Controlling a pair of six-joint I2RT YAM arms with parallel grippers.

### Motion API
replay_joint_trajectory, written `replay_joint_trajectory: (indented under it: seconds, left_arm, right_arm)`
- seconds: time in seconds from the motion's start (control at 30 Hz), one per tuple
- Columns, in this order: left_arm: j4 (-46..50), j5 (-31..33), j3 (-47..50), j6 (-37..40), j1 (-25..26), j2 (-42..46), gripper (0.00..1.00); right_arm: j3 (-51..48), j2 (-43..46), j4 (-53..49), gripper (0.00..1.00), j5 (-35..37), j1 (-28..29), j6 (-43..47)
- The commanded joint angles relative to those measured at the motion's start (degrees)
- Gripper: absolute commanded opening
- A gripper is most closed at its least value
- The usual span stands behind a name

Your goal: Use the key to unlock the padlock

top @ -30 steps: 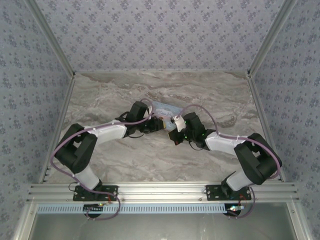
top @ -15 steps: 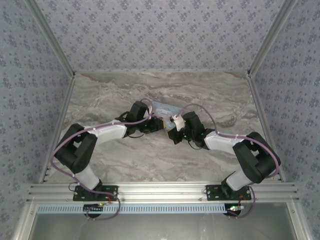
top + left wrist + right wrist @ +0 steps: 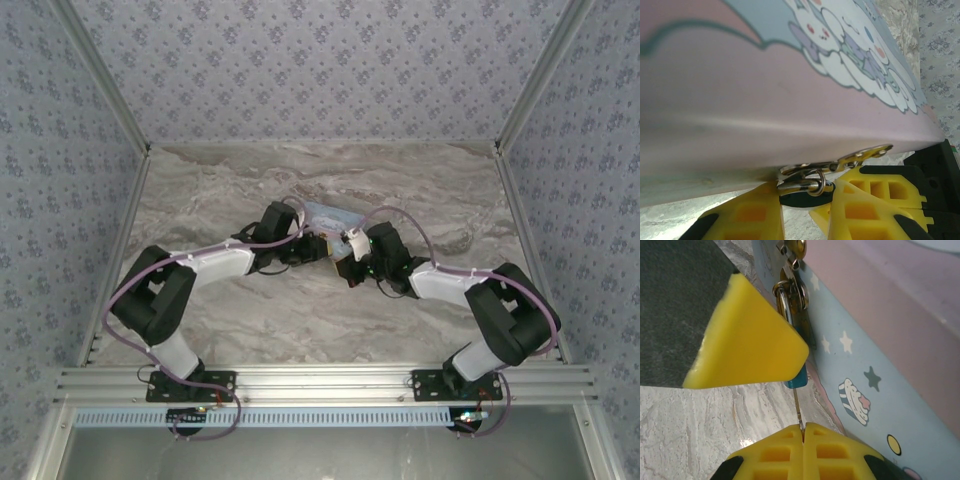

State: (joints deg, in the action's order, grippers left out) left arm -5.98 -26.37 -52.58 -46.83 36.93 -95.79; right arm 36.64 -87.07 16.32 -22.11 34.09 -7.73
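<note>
**A:** What have the right fingers [image 3: 803, 432] got?

**B:** They are pressed flat together on the key [image 3: 798, 410]. Its thin silvery blade runs up from them into the underside of the padlock [image 3: 797, 380].

**A:** And where does the padlock sit?

**B:** It hangs by its shackle [image 3: 782, 302] from the hasp [image 3: 860, 155] on the front of the tin [image 3: 880, 365], just above the marble desk [image 3: 715, 425]. From the right wrist only its shackle and blue lower end show, because a yellow finger of the other arm lies across the rest.

**A:** So the left fingers [image 3: 801, 201] grip it?

**B:** They stand a little apart, with a dark body between them touching both, right under the silvery shackle. It looks clamped.

**A:** And further back?

**B:** The tin's pink lid [image 3: 740, 100] with its cartoon print. From above, both arms meet at the tin's near side in mid-desk, and the patterned walls [image 3: 320, 70] stand behind.
</note>
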Motion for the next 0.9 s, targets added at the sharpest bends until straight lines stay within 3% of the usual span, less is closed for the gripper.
replay_joint_trajectory:
  seconds: [0.0, 0.87]
  left_arm:
    - [-1.96, -2.8, -1.84, -0.64, 0.6, -0.19, 0.17]
    - [-3.95, -4.48, -0.86, -2.04, -0.02, -0.06, 0.17]
  right_arm:
    - [0.82, -0.51, 3.94, 0.0, -2.01, -0.43, -0.58]
    - [-0.32, -1.86, 10.49, 0.0, -3.69, -2.05, -4.43]
